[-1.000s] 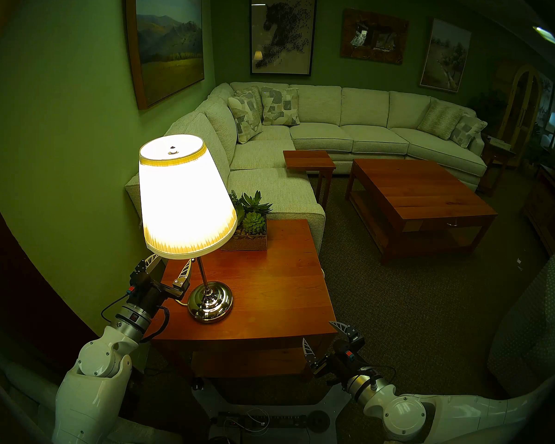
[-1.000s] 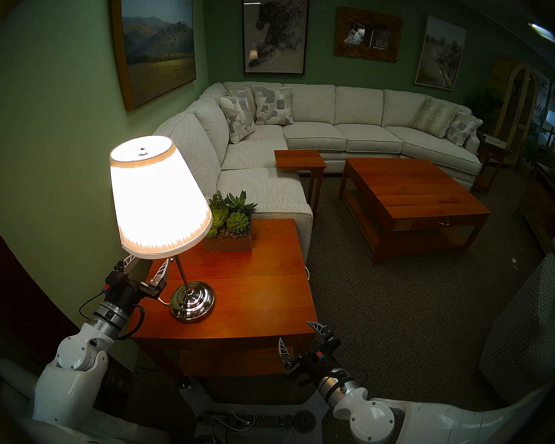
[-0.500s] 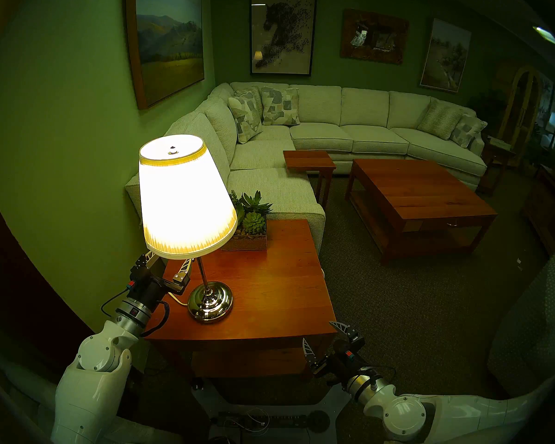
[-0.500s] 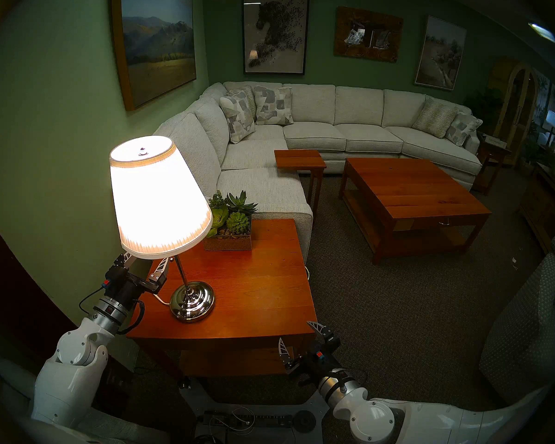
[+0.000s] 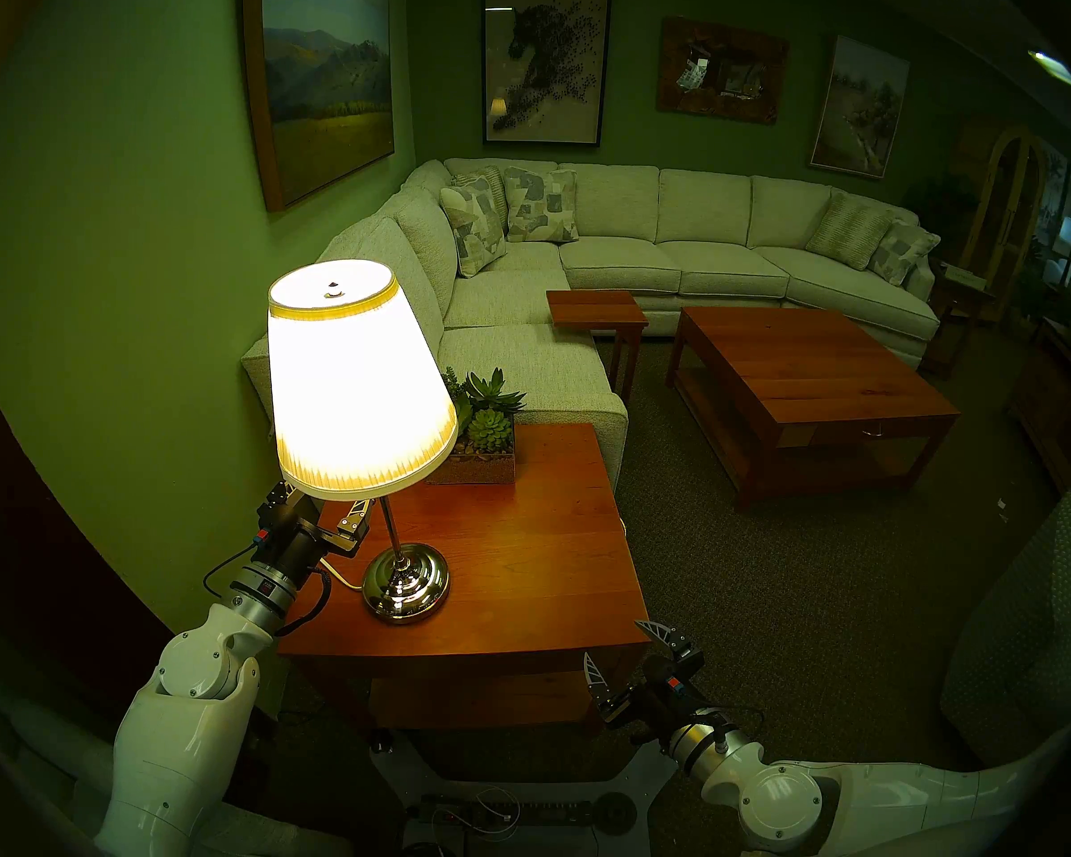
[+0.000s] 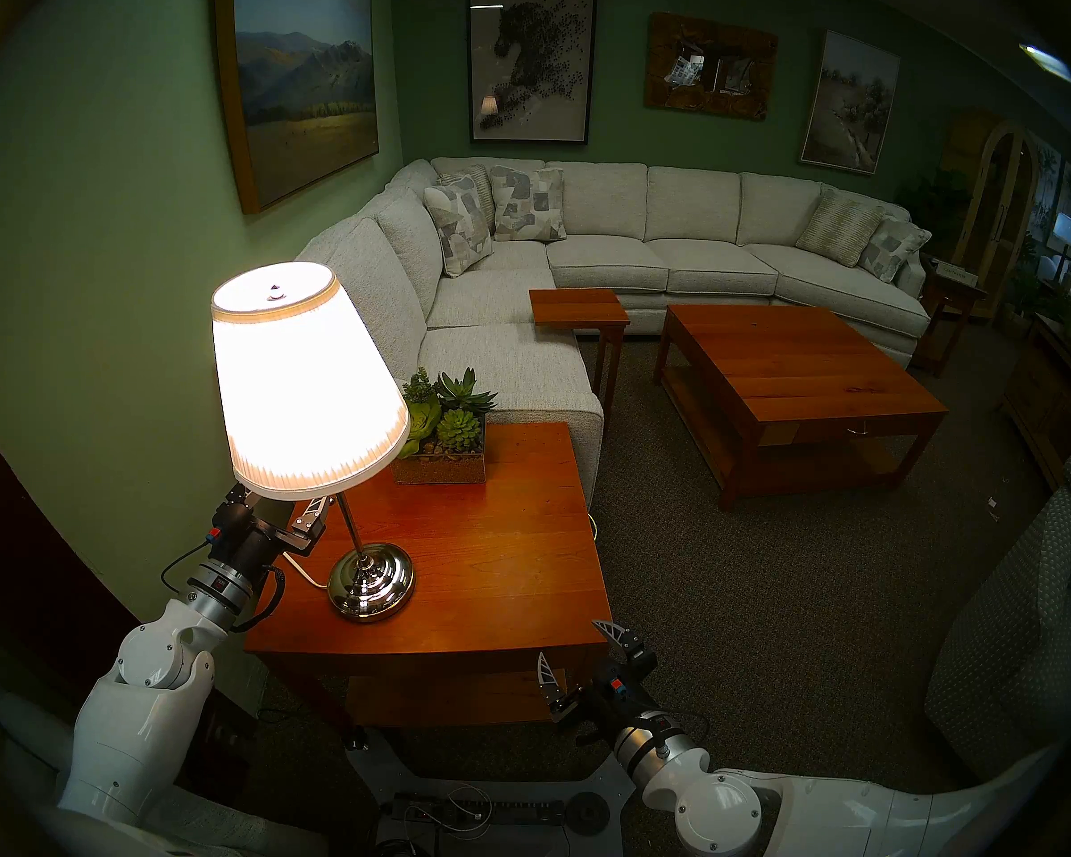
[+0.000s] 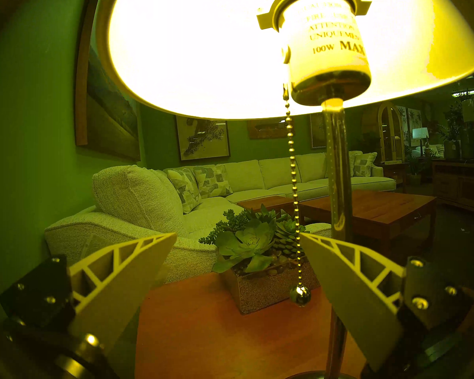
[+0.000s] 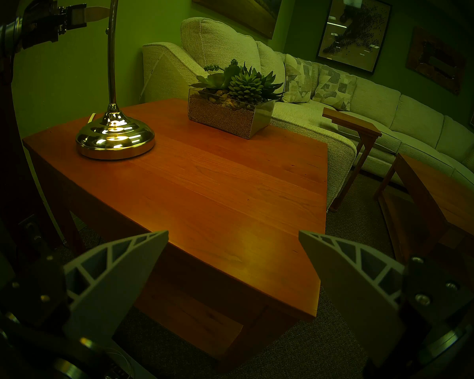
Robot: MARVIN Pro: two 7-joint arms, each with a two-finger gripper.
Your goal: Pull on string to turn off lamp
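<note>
Left claw (image 7: 237,235) wide open, so our string (image 7: 293,184) fits inside | lamp (image 5: 360,379) glows | right claw (image 8: 233,233) open, waiting.

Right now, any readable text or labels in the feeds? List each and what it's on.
"100W MAX" on the white socket label under the lamp shade, left wrist view.
"UNIQUEMEN", cut off at the curve, on the same label.
"ATTENTION", faint, the line above.
"FIRE" partly legible above that; the top line is washed out by glare.
Red tags on both wrists: too small to read.
Wall art and sign on the far side table: nothing readable.
</note>
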